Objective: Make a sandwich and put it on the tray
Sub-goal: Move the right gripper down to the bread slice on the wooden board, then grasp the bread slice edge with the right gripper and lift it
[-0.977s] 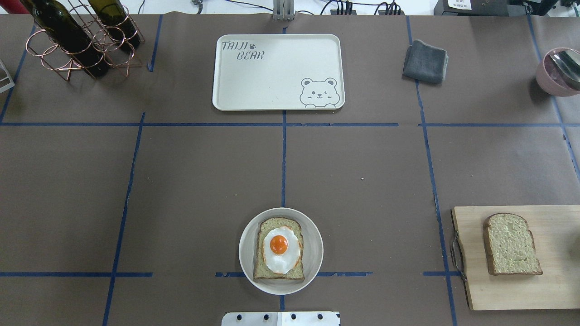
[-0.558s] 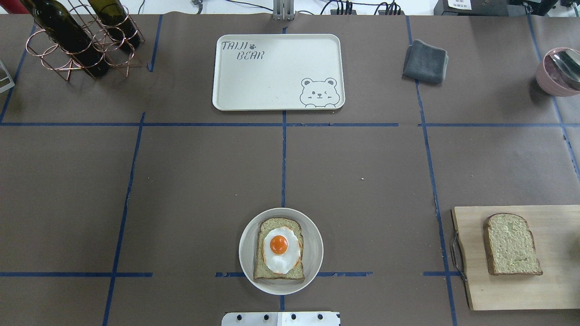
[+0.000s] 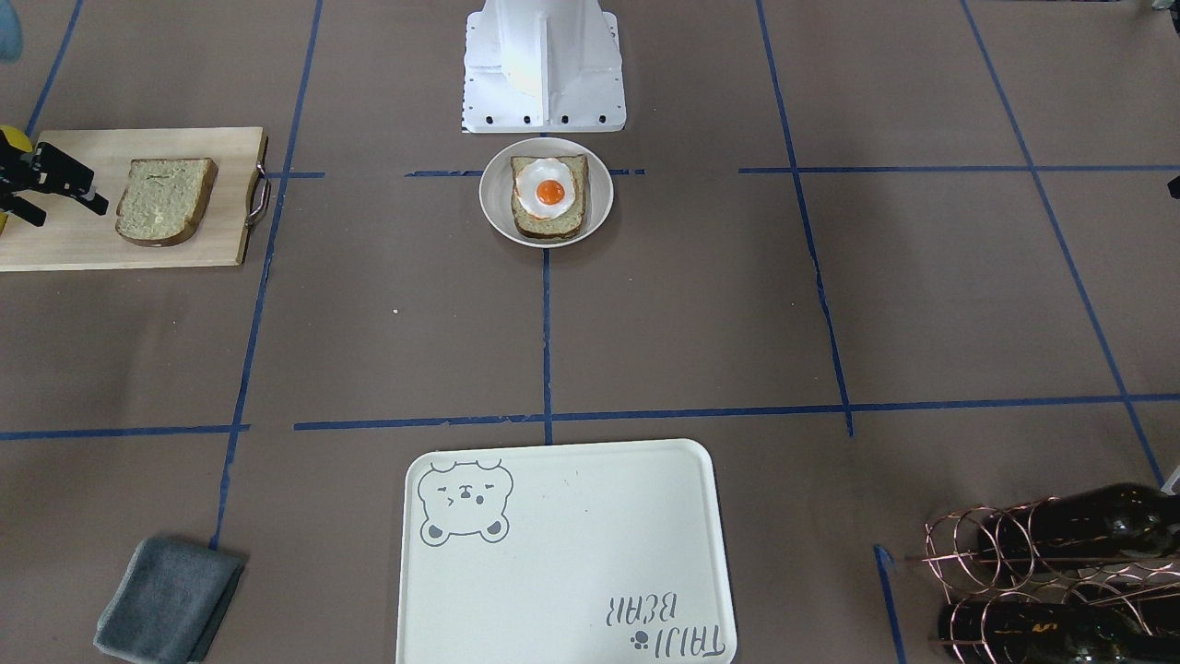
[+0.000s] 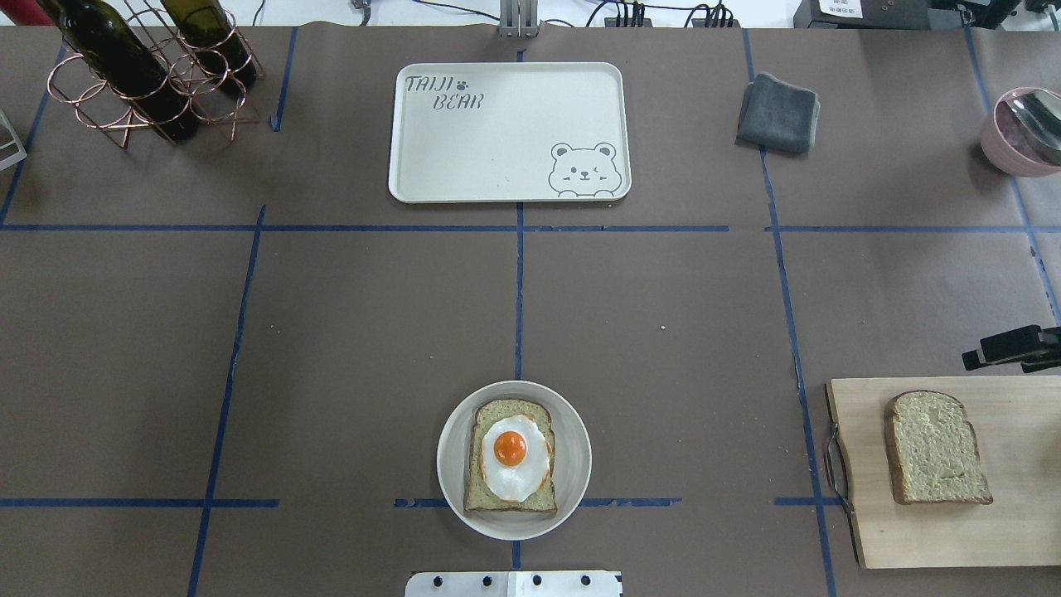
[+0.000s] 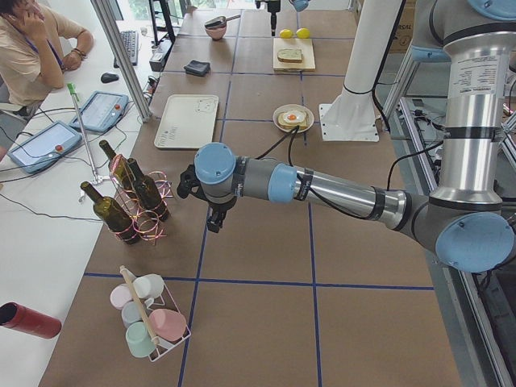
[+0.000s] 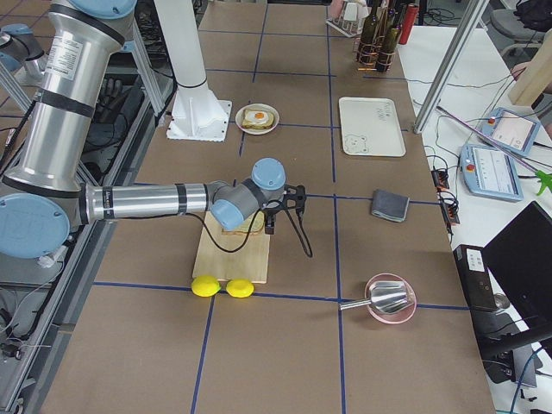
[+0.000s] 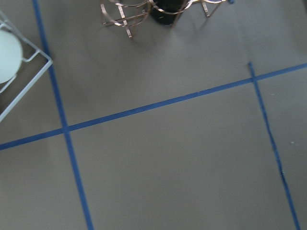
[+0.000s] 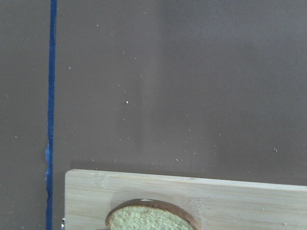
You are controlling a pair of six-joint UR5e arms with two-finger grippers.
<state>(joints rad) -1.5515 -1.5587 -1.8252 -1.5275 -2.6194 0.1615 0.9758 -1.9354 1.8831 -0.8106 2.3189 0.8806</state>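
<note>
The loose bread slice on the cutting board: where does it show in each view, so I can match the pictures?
Front-facing: bread slice upper left, on the cutting board.
Overhead: lower right.
Exterior left: far top, small.
Exterior right: centre, mostly hidden behind the right arm.
Left wrist: not in it.
Right wrist: bottom edge, crust end only.
Shared landmark: the cutting board under it.

Tabletop is brown with a blue tape grid. Cream tray has a grey bear, and the egg is white with an orange yolk.
</note>
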